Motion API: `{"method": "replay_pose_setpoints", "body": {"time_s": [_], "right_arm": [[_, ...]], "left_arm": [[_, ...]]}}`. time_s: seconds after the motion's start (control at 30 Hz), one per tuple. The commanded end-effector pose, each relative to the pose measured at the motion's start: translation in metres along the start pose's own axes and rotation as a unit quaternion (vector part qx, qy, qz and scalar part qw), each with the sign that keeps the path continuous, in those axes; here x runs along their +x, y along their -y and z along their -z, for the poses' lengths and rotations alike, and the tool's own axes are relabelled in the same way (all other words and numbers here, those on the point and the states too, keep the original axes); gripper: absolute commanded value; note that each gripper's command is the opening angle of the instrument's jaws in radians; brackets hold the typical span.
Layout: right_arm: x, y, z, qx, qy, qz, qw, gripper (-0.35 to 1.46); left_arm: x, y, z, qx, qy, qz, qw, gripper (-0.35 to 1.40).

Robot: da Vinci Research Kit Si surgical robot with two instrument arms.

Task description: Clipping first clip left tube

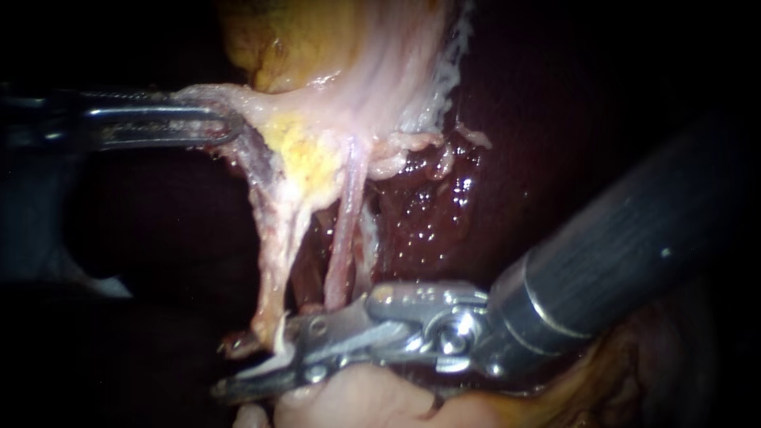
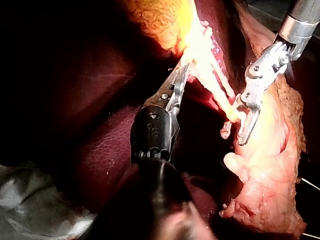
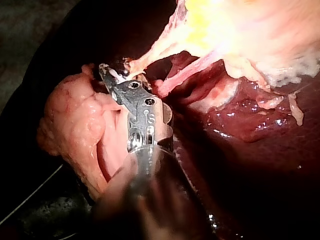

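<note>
1 liver (image 1: 428, 214), 1 gallbladder (image 1: 317, 47), 2 instruments, 2 tubes. We see our left instrument (image 1: 230, 127) clamped on the gallbladder, our right instrument (image 1: 250, 363) with jaws apart around the left tube (image 1: 273, 261), low down. The right wrist view shows just 1 instrument.

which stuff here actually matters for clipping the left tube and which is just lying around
In the job:
- left tube, its lower end at the right instrument's open jaws
- left instrument, jaws shut on the gallbladder

Just there:
- right tube
- liver
- pale fatty lump under the right instrument
</note>
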State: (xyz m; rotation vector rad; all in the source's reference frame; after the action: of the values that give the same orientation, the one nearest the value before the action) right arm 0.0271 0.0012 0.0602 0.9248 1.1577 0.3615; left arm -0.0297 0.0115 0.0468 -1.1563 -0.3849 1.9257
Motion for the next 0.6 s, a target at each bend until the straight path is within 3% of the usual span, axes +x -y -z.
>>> {"method": "replay_pose_setpoints", "body": {"time_s": [0.03, 0.27, 0.43, 0.6], "right_arm": [[0.0001, 0.0000, 0.0001, -0.002, -0.002, -0.003, 1.0000, -0.04], [0.0003, -0.0002, 0.0006, -0.005, -0.004, -0.034, 0.9994, -0.35], [0.0003, -0.0001, 0.0010, -0.007, 0.001, -0.064, 0.9979, -0.35], [0.0001, -0.0001, 0.0013, -0.009, 0.005, -0.064, 0.9979, -0.35]], "left_arm": [[0.0000, 0.0000, 0.0000, 0.000, 0.000, 0.000, 1.0000, -0.35], [0.0000, 0.0001, 0.0000, 0.000, 0.000, 0.000, 1.0000, -0.35], [0.0000, 0.0001, 0.0000, 0.000, 0.000, 0.000, 1.0000, -0.35], [0.0000, 0.0001, 0.0000, 0.000, 0.000, 0.000, 1.0000, -0.35]]}}
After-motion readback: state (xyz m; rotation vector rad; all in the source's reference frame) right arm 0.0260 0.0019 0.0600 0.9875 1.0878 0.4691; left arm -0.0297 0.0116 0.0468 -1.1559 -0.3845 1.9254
